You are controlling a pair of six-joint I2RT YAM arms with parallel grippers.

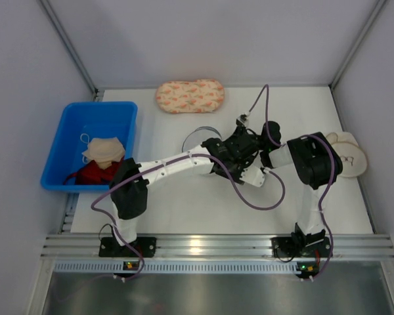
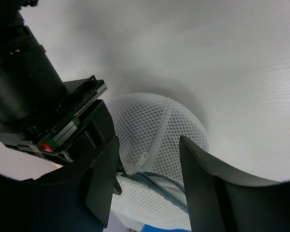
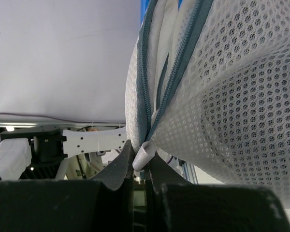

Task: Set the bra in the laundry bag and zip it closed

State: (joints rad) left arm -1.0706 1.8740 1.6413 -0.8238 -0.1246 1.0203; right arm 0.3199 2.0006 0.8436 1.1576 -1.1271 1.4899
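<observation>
A white table (image 1: 184,210) between grey walls is carrying a blue bin (image 1: 59,154) at its left, a peach pouch (image 1: 189,96) at the far edge and a beige bra (image 1: 352,156) at the right. Both arms are meeting over the middle, where the laundry bag (image 2: 154,125) is sitting, mostly hidden beneath them from above. The right gripper (image 3: 141,166) is pinching the white zipper pull (image 3: 145,152) with its jaws closed tight, teal zipper tape (image 3: 176,72) running up from it. The left gripper (image 2: 149,154) is standing wide, the mesh dome showing between its fingers. The bra is lying outside the bag.
</observation>
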